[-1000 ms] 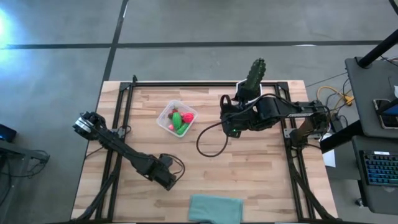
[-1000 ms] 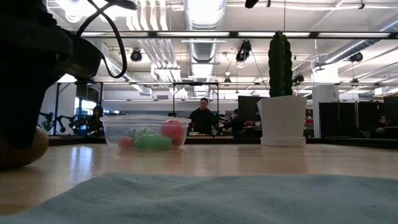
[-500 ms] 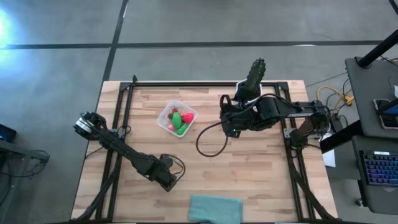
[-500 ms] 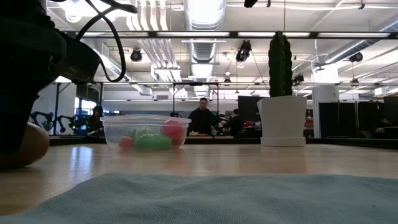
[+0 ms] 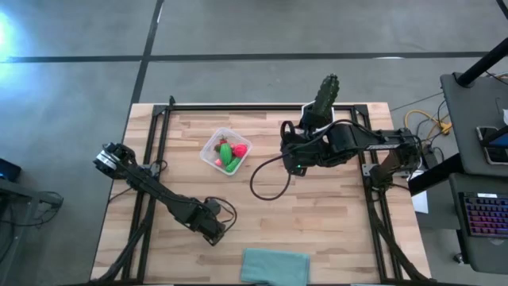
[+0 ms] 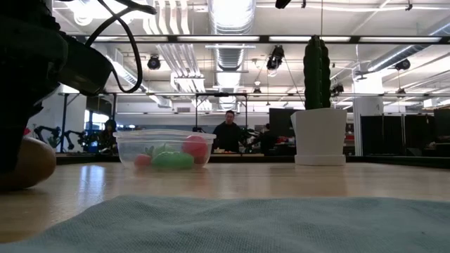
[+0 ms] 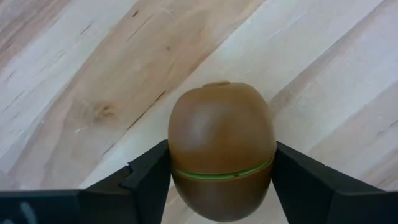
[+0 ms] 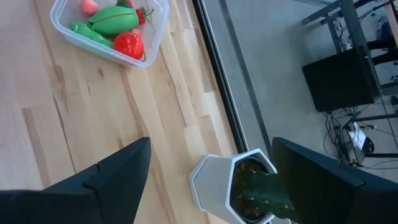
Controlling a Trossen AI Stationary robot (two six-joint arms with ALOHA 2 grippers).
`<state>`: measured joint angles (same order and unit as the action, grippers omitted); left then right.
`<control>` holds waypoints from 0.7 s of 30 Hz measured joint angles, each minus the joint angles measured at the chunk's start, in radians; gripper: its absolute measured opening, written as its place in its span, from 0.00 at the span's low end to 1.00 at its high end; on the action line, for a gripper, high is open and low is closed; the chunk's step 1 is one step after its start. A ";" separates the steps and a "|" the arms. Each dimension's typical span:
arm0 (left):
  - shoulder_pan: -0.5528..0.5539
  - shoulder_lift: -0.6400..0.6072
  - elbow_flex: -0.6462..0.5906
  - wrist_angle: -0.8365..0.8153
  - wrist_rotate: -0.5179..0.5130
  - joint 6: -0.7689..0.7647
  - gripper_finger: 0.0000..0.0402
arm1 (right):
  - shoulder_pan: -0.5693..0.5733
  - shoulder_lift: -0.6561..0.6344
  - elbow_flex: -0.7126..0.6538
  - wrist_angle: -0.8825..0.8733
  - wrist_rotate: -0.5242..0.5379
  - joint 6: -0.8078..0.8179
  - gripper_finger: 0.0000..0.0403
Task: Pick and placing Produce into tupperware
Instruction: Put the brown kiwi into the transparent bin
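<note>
Wooden table (image 5: 317,214), with teal cloth (image 5: 275,266) at near edge. Right gripper (image 8: 205,168) hanging spread wide, nothing held, beside potted cactus (image 5: 324,97). Left gripper (image 7: 217,180) low near cloth, fingers (image 7: 146,171) pressed against both sides of brown kiwi (image 7: 221,158). Clear container (image 5: 225,151) at table's middle, holding red and green produce (image 5: 231,152).

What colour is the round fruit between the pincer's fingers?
The kiwi is brown with a thin green line around it, best seen in the left wrist view.

Open-plan robotics lab: exposed ceiling ducts (image 6: 226,28), strip lights, concrete floor (image 5: 71,87), a person (image 6: 228,133) at distant workstations, keyboard (image 5: 484,216) beside the tabletop (image 5: 333,222).
</note>
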<state>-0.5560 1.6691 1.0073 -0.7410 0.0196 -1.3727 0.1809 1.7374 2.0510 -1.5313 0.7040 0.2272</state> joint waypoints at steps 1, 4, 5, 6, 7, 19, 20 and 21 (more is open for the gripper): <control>0.000 0.000 0.000 0.000 -0.002 0.000 0.56 | 0.000 0.000 0.000 0.001 0.000 0.000 0.81; 0.000 -0.005 0.000 0.000 -0.010 0.001 0.59 | 0.000 0.000 0.000 0.002 0.000 0.000 0.81; 0.000 -0.009 0.000 0.000 -0.013 0.002 0.60 | 0.000 0.000 0.000 0.002 0.000 0.000 0.81; 0.000 -0.014 0.000 0.000 -0.018 0.002 0.61 | 0.000 0.000 0.000 0.003 0.000 0.000 0.81; 0.000 -0.018 0.000 0.000 -0.024 0.002 0.61 | 0.000 0.000 0.000 0.004 0.000 0.000 0.81; 0.116 -0.231 0.043 -0.202 -0.313 0.078 0.62 | 0.000 0.000 0.000 0.004 0.000 0.000 0.81; 0.143 -0.259 0.044 -0.211 -0.340 0.106 0.62 | 0.000 0.000 0.000 0.004 0.000 0.000 0.81; 0.175 -0.286 0.044 -0.212 -0.361 0.140 0.62 | 0.000 0.000 0.000 0.004 0.000 0.000 0.81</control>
<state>-0.3813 1.3835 1.0508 -0.9529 -0.3413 -1.2327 0.1806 1.7374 2.0510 -1.5272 0.7044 0.2272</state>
